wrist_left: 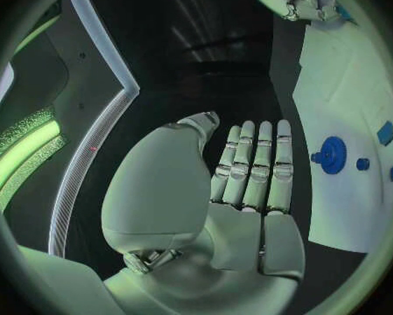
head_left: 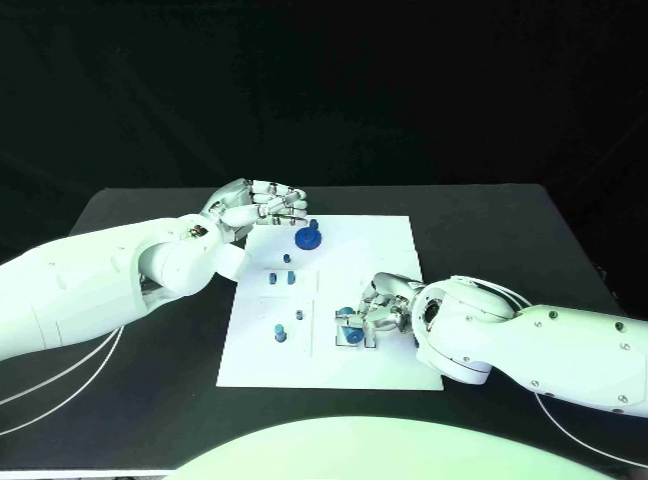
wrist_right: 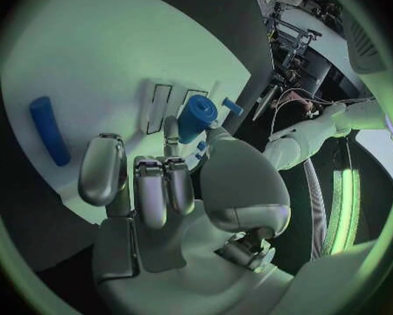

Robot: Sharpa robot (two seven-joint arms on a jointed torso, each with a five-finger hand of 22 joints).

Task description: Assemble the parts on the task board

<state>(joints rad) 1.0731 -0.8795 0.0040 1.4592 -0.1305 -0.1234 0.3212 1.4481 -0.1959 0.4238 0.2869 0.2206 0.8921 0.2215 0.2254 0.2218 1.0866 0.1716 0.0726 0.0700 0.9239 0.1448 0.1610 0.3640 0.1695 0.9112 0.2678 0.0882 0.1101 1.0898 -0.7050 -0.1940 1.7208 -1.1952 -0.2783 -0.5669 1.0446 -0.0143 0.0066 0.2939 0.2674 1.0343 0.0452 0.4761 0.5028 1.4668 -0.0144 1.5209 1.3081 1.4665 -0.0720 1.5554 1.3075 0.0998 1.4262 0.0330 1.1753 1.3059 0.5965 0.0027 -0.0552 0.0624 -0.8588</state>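
Task board (head_left: 367,365) with blue parts (head_left: 308,238)

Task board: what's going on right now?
The right hand is down at the near right part of the task board, pinching a blue cylindrical part. The left hand hangs at the board's far left corner, fingers straight, holding nothing, beside the blue round part. Other small blue parts lie on the board.

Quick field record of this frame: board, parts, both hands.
board: white task board, centre of black table
parts: blue gear at far end; small blue pieces mid-board
left hand: at board's far corner beside the gear, fingers straight, holding nothing
right hand: on board's near part, at a blue cylinder; grip unclear
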